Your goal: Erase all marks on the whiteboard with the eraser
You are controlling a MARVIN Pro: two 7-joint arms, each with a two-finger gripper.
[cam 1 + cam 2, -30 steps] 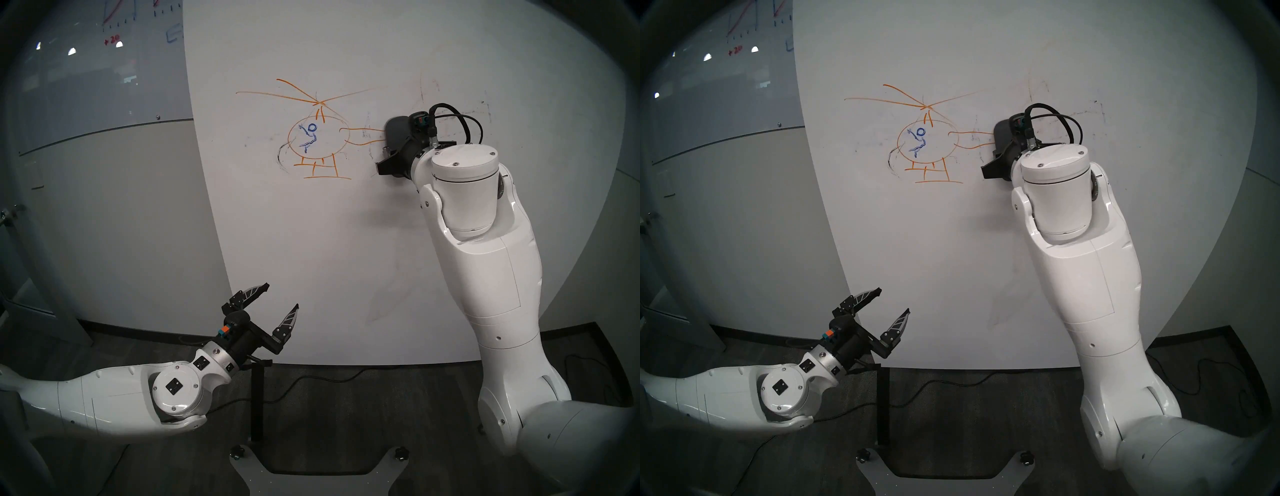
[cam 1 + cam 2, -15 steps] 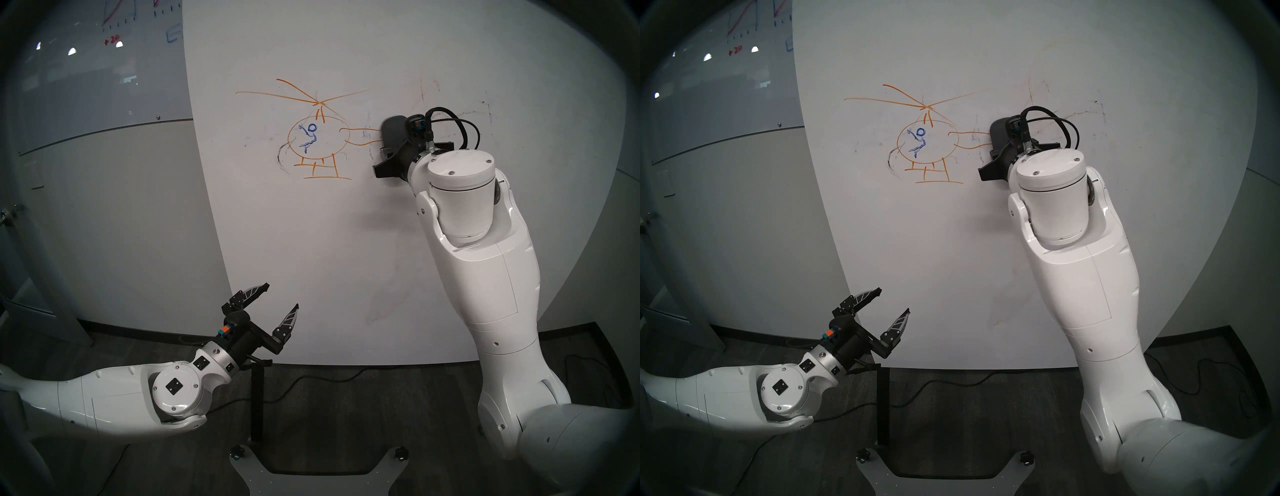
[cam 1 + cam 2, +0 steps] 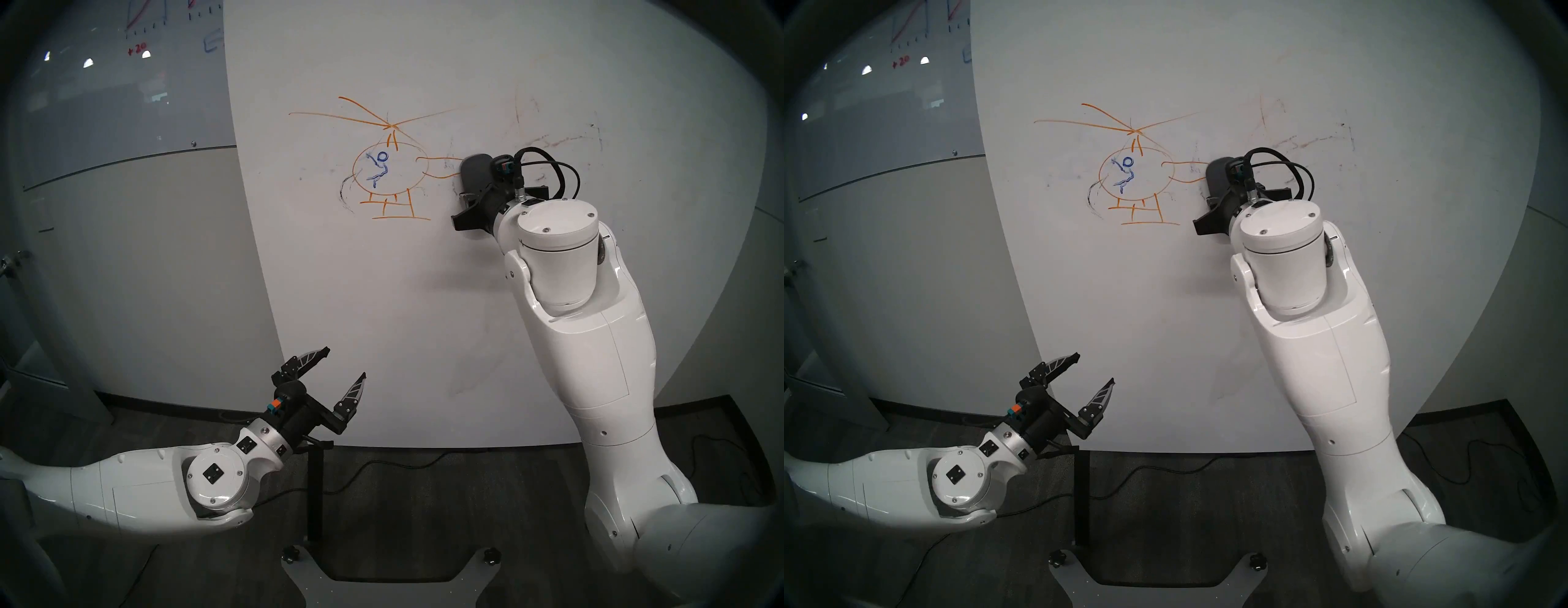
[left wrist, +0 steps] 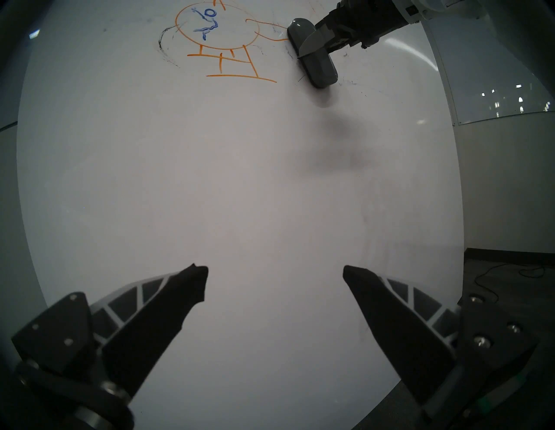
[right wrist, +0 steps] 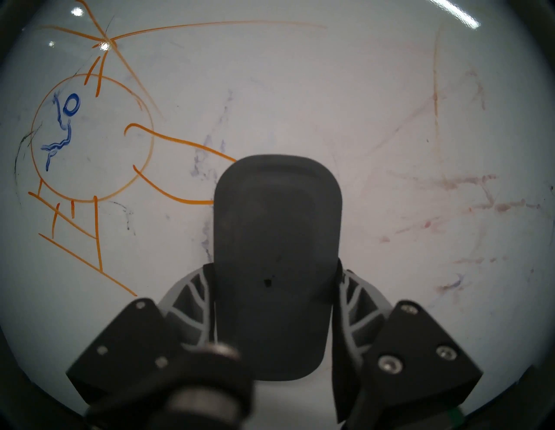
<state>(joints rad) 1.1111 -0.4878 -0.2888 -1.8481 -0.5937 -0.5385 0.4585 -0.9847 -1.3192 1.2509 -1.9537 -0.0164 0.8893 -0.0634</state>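
The whiteboard (image 3: 403, 318) carries an orange helicopter drawing (image 3: 388, 170) with a blue stick figure (image 3: 379, 167) inside it. Black scribbles (image 3: 345, 195) lie at its left, and faint reddish smudges (image 3: 564, 140) at the right. My right gripper (image 3: 475, 193) is shut on the dark grey eraser (image 3: 475, 172), which is pressed flat to the board over the tail's right end. The right wrist view shows the eraser (image 5: 276, 240) clamped between the fingers (image 5: 192, 294), tail lines running under its left edge. My left gripper (image 3: 345, 363) hangs open and empty near the board's lower left.
A grey glass board (image 3: 106, 106) with red and blue graph lines hangs on the wall at upper left. A black post (image 3: 315, 488) stands below the whiteboard's bottom edge. Cables (image 3: 382, 463) trail over the dark floor, and a grey base plate (image 3: 382, 569) lies below.
My right arm has slid the eraser down and to the left, further over the helicopter's tail. More reddish smudges show to its upper right. The left arm has not moved.
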